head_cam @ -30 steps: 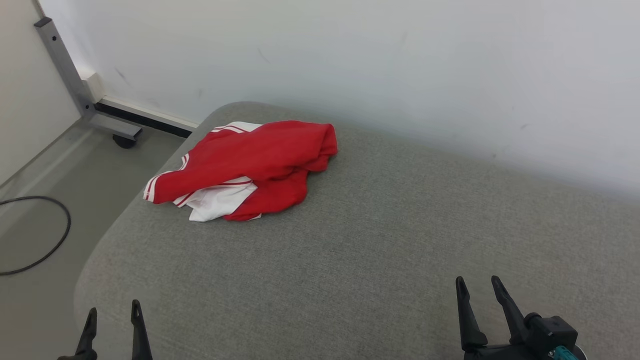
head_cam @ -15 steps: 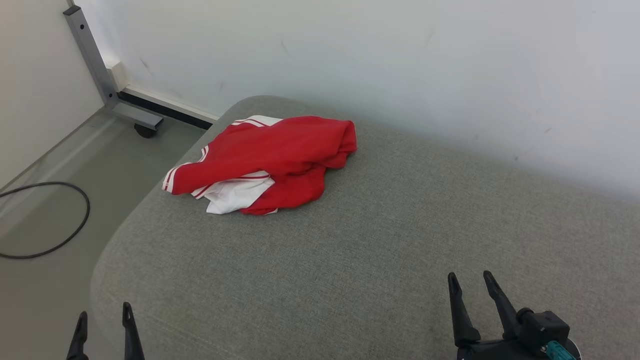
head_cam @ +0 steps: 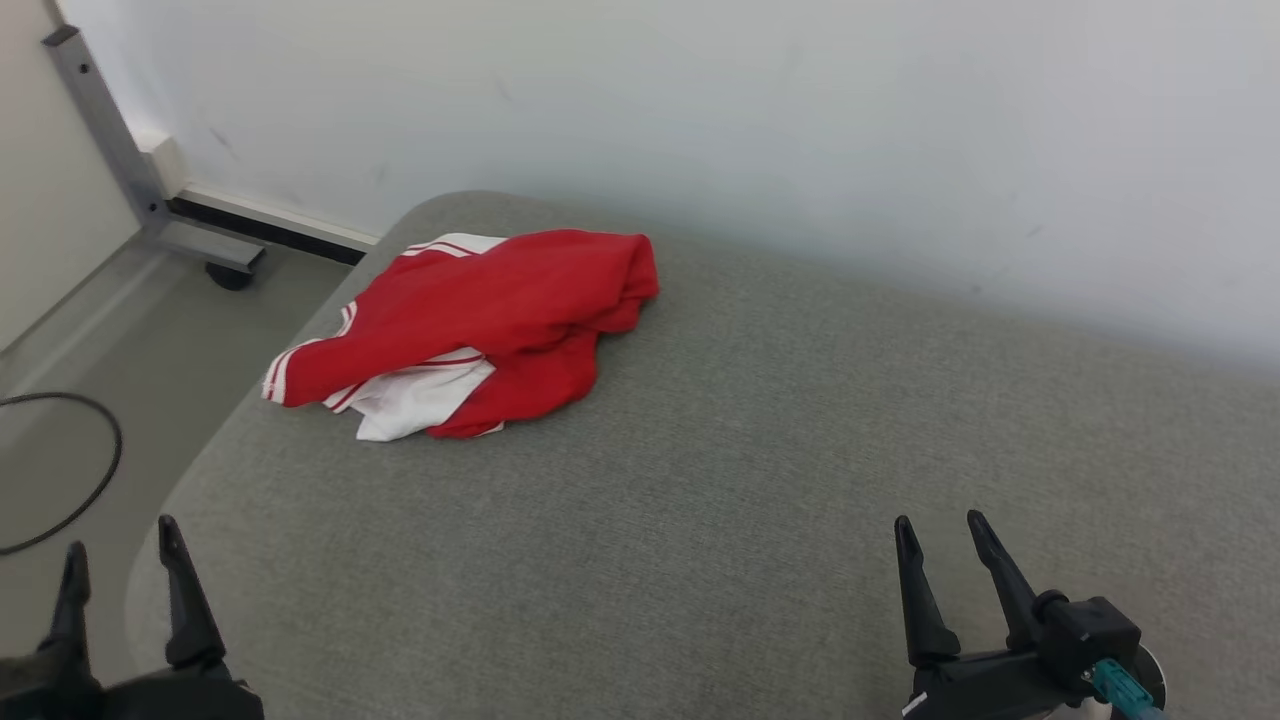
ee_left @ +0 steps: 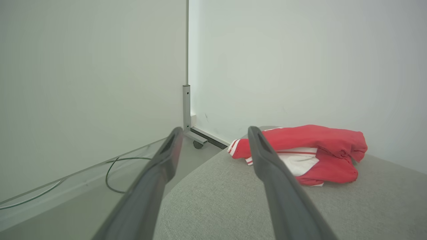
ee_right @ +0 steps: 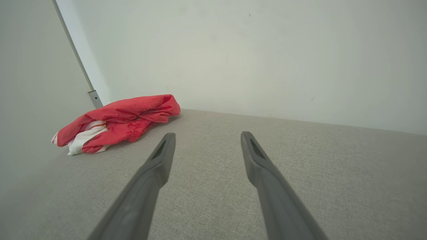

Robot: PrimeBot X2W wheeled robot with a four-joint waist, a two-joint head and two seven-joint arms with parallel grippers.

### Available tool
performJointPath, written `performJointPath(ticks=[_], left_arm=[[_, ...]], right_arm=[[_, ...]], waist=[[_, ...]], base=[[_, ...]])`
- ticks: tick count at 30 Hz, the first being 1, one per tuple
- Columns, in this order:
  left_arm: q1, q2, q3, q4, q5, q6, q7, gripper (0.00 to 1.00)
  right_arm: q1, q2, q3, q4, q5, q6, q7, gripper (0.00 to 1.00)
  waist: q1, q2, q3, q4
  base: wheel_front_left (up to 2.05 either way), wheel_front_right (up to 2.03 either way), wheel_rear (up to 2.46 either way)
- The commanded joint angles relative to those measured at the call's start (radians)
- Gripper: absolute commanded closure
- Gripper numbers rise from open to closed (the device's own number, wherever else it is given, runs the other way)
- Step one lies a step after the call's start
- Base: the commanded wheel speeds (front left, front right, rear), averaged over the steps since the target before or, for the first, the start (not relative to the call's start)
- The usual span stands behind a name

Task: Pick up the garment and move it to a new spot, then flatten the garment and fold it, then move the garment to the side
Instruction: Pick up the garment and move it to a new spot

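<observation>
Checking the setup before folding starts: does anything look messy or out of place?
The garment lies crumpled in a heap at the cushion's far left corner, white parts bunched under red, a cuff reaching the left edge. A cable loops loose on the floor. Nothing looks damaged.

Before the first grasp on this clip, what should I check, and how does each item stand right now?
1. Left gripper open and empty: ok.
2. Right gripper open and empty: ok.
3. Garment resting on the grey cushion, near its far left corner: ok.
4. Bare cushion between both grippers and the garment, nothing in the path: ok.
5. Garment flat enough to fold: not ok, it is bunched, with a white part tucked between red layers.
6. Where the collar and hem lie for a clean grasp: cannot tell.
</observation>
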Motion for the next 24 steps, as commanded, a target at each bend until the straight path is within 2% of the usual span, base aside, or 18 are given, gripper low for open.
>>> performJointPath(ticks=[1, 8, 9, 17, 24], left_arm=[[-0.032, 0.013, 0.009, 0.008, -0.01, -0.005, -0.007, 0.0], [-0.196, 0.071, 0.057, 0.049, -0.059, -0.036, -0.012, 0.0], [-0.196, 0.071, 0.057, 0.049, -0.059, -0.036, -0.012, 0.0], [-0.419, 0.154, 0.086, 0.139, -0.114, -0.07, 0.014, 0.0], [-0.532, 0.235, 0.103, 0.26, -0.147, -0.099, 0.038, 0.0]], right_arm=[[-0.013, -0.001, 0.004, -0.005, -0.007, -0.002, -0.001, 0.0], [-0.061, -0.001, 0.002, -0.038, -0.032, -0.002, -0.001, 0.0], [-0.061, -0.001, 0.002, -0.038, -0.032, -0.002, -0.001, 0.0], [-0.124, 0.0, 0.006, -0.092, -0.027, -0.002, -0.001, 0.0], [-0.15, 0.0, 0.023, -0.127, 0.0, -0.002, -0.001, 0.0]], waist=[[0.0, 0.0, 0.05, -0.085], [0.0, 0.0, 0.155, -0.235], [0.0, 0.0, 0.155, -0.235], [0.0, 0.0, 0.299, -0.369], [0.0, 0.0, 0.356, -0.45]], base=[[0.0, 0.0, 0.0], [0.0, 0.0, 0.0], [0.0, 0.0, 0.0], [0.0, 0.0, 0.0], [0.0, 0.0, 0.0]])
